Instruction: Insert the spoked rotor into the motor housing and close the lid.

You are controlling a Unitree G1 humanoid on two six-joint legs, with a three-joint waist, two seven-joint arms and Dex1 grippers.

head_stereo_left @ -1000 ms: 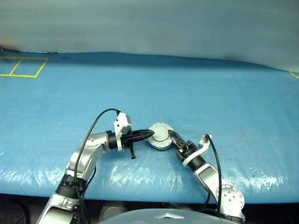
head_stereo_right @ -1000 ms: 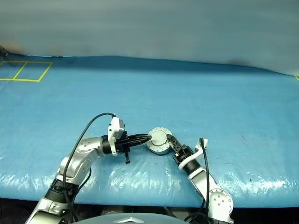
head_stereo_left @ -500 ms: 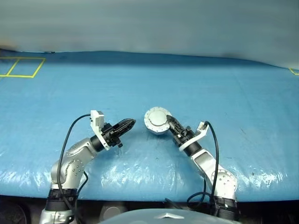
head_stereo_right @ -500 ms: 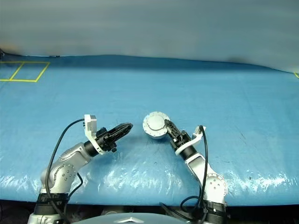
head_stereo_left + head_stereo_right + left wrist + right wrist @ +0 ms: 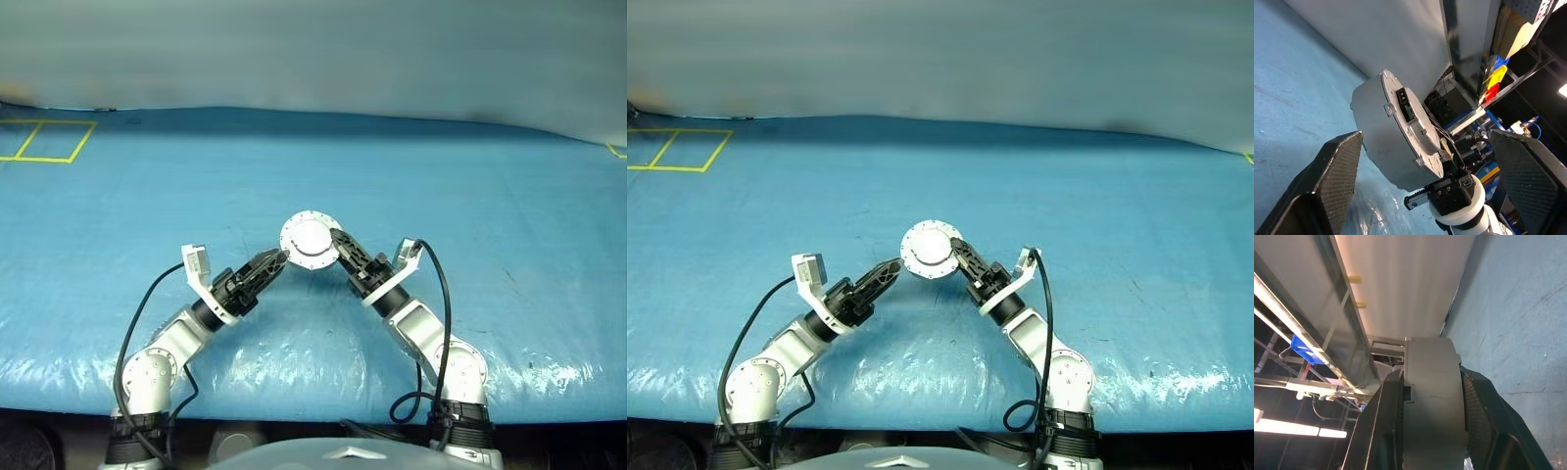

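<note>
Step in hand: lid looks already seated on the motor housing (image 5: 311,240); the closed unit is held up off the bench (image 5: 509,196), over its near middle. By my reading the job is close to done, with checking or setting down left.
Right pincer (image 5: 338,245): clamped across the thickness of the housing, one finger on each flat face; the wrist view shows the grey edge sandwiched between the two black fingers. Partly closed, firm hold.
Left pincer (image 5: 272,261): spread wide, holding nothing. Tips just beside the housing's near-left edge, not touching as far as I can tell. In its wrist view the two fingers (image 5: 1327,181) stand far apart with the housing between and beyond them.
How to do it well: keep the right grip square on the faces so the lid cannot slide; avoid tilting sharply. If the left comes in to press or steady, approach along the rim, not across the seam. Lower flat onto the blue cover, release only once it rests.
Risk: one-sided pinch on a smooth metal disc; a twist could let it slip or pop the lid.
Housing, look: round, silver-grey, thick puck. Face toward the head camera smooth with a raised centre and small notches or screw tabs round the rim. A small dark slot sits on the flange, seen from the left wrist.
Rotor: not visible; presumably inside, cannot confirm.
</note>
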